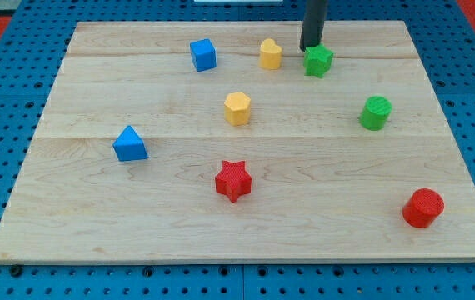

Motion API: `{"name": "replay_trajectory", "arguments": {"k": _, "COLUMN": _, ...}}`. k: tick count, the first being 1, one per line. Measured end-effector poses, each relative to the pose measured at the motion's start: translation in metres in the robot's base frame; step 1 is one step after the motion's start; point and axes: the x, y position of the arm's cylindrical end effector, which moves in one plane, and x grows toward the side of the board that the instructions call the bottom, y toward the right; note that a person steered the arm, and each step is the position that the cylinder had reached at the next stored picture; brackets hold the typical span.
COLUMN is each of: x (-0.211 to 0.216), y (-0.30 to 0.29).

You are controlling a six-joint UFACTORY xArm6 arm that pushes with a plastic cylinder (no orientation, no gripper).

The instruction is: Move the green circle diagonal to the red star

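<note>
A: Green circle (pixel 376 112) — where does it sit?

B: On the wooden board (pixel 96 225), at about 3 o'clock from the board's centre, in the right part of the view. It stands alone, touching nothing.

A: And the red star (pixel 233 180)?

B: Lower middle of the board, at roughly 8 o'clock from the green circle and well apart from it.

A: Where is my tip (pixel 309 48)?

B: At the view's top, just beside the green star (pixel 318 61), on its 10 o'clock side, very near or touching; I cannot tell which. The green circle lies at about 5 o'clock from my tip, well apart.

A: Is anything held?

B: No. The arm ends in a plain dark rod with no jaws, so nothing opens or closes, and it grips nothing.

A: What else is there?

B: 5 more blocks. A yellow block (pixel 271 54) sits at 9 o'clock from my tip, a blue cube (pixel 203 55) further along at 9 o'clock. A yellow hexagon (pixel 237 108) stands at 12 o'clock from the red star. A blue triangle (pixel 129 144) is at 10 o'clock from the red star. A red circle (pixel 422 207) rests at 5 o'clock from the green circle.
</note>
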Motion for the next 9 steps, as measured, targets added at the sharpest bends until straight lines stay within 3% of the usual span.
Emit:
{"name": "replay_trajectory", "arguments": {"k": 2, "x": 0.000, "y": 0.106}}
{"name": "replay_trajectory", "arguments": {"k": 3, "x": 0.039, "y": 0.100}}
{"name": "replay_trajectory", "arguments": {"k": 4, "x": 0.091, "y": 0.136}}
{"name": "replay_trajectory", "arguments": {"k": 6, "x": 0.154, "y": 0.084}}
{"name": "replay_trajectory", "arguments": {"k": 8, "x": 0.148, "y": 0.018}}
{"name": "replay_trajectory", "arguments": {"k": 9, "x": 0.183, "y": 0.058}}
